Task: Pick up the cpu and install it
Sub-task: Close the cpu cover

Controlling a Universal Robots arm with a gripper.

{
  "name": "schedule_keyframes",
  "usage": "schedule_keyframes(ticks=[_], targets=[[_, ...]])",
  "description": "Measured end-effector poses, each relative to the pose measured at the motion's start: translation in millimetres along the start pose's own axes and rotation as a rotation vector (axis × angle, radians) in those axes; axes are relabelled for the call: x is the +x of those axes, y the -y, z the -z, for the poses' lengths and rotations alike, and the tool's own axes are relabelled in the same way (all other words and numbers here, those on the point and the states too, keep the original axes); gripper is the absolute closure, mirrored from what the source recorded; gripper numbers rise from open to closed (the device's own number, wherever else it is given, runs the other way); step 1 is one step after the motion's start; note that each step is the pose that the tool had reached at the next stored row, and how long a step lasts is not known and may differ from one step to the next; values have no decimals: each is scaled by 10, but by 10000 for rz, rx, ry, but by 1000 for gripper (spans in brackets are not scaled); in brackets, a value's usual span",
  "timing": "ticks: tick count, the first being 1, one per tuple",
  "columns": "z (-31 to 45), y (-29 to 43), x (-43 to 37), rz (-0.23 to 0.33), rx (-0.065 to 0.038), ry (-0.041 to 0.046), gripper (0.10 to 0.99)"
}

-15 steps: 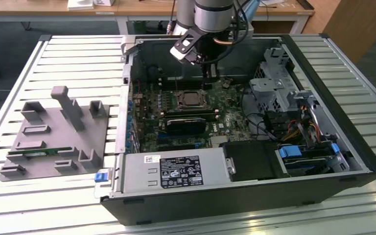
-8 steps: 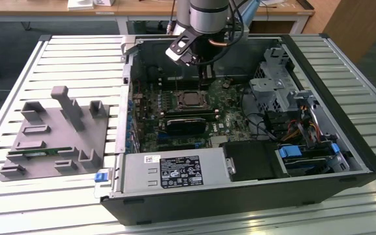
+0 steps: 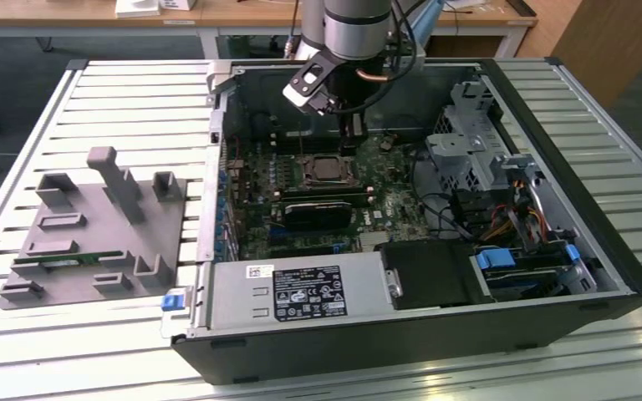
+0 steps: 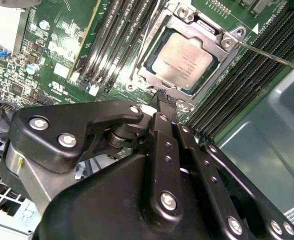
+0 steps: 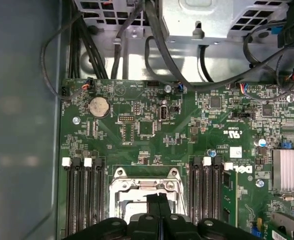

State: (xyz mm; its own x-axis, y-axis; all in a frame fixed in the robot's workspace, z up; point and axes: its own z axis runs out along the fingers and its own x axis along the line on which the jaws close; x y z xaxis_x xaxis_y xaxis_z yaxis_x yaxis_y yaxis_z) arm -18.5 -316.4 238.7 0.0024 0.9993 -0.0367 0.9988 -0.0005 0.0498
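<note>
Sitting flat in the metal-framed socket on the green motherboard inside the open computer case, the square silver-grey cpu lies near the black gripper, its fingers pressed together, holding nothing

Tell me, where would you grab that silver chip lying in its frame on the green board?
Probably from straight above, pinching two opposite edges of the raised metal top of the chip. It lies flat, and the metal frame walls in its sides, so nothing could likely reach it sideways.
</note>
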Motion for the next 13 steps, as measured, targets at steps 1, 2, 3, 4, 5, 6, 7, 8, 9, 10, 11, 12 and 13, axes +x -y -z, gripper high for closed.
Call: schedule_keyframes(ticks=[1, 2, 3, 4, 5, 6, 7, 8, 9, 10, 11, 12, 13], targets=[[-2, 0, -9, 0, 0, 0, 980], [-3, 1, -18, 0, 0, -1, 980], [-4, 3, -20, -1, 0, -6, 980], [-4, 3, -20, -1, 0, -7, 980], [-4, 4, -20, -1, 1, -6, 980], [-4, 4, -20, 1, 1, -6, 980], [-4, 6, -21, 0, 1, -7, 980], [-4, 10, -21, -1, 1, -7, 980], [-4, 15, -21, -1, 1, -7, 980], [-5, 21, -20, 0, 1, -8, 980], [-4, 28, -21, 0, 1, -8, 980], [-4, 35, -21, 0, 1, -7, 980], [-4, 42, -21, 0, 1, -7, 980]])
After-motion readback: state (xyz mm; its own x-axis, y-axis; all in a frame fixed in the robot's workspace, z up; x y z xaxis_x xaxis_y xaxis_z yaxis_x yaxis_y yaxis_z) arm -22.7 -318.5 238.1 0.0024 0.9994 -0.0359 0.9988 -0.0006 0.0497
